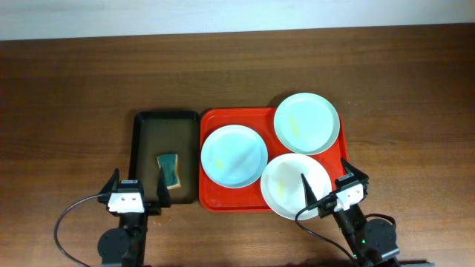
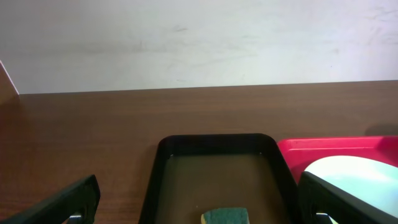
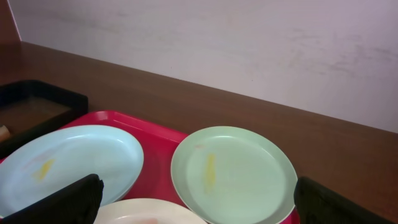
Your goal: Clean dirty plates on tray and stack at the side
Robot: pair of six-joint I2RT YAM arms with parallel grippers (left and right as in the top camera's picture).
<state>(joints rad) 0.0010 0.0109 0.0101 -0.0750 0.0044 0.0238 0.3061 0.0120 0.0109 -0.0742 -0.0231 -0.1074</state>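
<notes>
Overhead | right fingers [image 1: 305, 185] wide; white plate [image 1: 282, 185] rim between them | left fingers [image 1: 162, 185] wide; red tray [image 1: 223, 116] to their right

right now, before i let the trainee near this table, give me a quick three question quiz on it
1. True or false: the sponge lies in the black tray.
2. On the red tray, which colour of plate lies farthest from the arms?
3. Fill in: the left pincer and the right pincer both stand ___.

Key: 1 true. 2 the pale green plate. 3 open.
</notes>
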